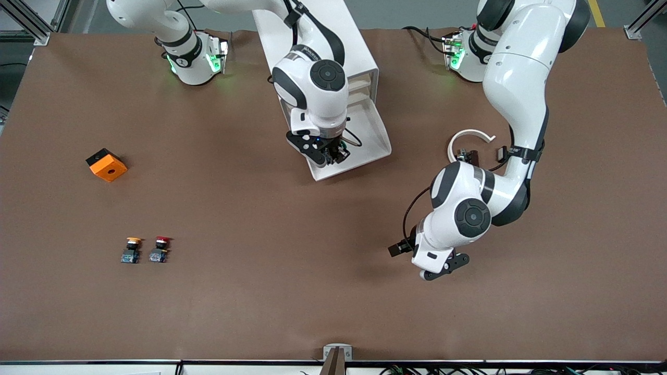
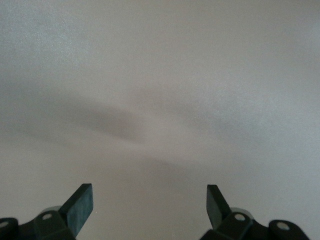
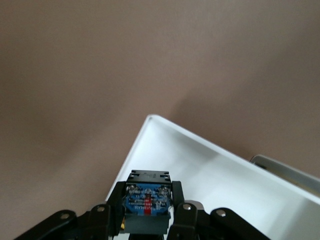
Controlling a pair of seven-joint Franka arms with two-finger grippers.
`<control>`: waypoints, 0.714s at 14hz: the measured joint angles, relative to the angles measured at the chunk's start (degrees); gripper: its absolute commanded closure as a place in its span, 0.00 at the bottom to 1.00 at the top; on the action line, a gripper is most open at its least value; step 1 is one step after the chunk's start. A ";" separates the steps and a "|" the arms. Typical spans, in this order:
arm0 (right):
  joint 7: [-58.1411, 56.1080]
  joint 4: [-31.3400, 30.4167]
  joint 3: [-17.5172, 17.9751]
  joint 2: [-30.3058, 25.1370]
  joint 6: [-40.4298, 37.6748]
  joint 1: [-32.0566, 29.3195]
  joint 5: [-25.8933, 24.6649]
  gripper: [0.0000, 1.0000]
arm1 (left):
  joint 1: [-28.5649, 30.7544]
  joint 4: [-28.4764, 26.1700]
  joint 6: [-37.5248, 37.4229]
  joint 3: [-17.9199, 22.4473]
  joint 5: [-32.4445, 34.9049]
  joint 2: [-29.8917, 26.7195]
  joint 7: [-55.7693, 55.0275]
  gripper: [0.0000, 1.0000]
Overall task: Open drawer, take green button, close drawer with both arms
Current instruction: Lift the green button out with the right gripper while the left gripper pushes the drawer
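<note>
The white cabinet (image 1: pixel 333 47) stands at the robots' edge of the table, and its lowest drawer (image 1: pixel 372 138) is pulled out. My right gripper (image 1: pixel 335 154) hangs over the drawer's front corner, shut on the button (image 1: pixel 340 152). In the right wrist view the gripper (image 3: pixel 148 186) clamps the button's black body and bluish base (image 3: pixel 148 200) between both fingers. The cap is hidden there, and the drawer's rim (image 3: pixel 165 129) lies below. My left gripper (image 1: pixel 443 266) is open and empty over bare table nearer the front camera. It shows only the mat in its own view (image 2: pixel 149 194).
A yellow-capped button (image 1: pixel 132 250) and a red-capped button (image 1: pixel 160 249) stand side by side toward the right arm's end. An orange block (image 1: pixel 107 165) lies farther from the camera than they do. A white curved piece (image 1: pixel 468 138) lies by the left arm.
</note>
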 measured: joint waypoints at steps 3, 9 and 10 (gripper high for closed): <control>-9.32 3.89 -0.15 -0.08 -3.67 -4.31 0.06 1.00 | -0.53 -0.45 0.02 -0.01 0.00 0.04 -0.01 0.00; -34.51 4.42 -0.50 -0.19 -2.98 -18.04 1.88 1.00 | -4.33 -5.21 0.87 0.03 1.23 -1.05 -0.13 0.00; -38.71 4.17 -0.51 -0.13 -2.00 -20.46 2.02 1.00 | -5.09 -6.28 0.87 0.02 1.97 -1.72 -0.16 0.00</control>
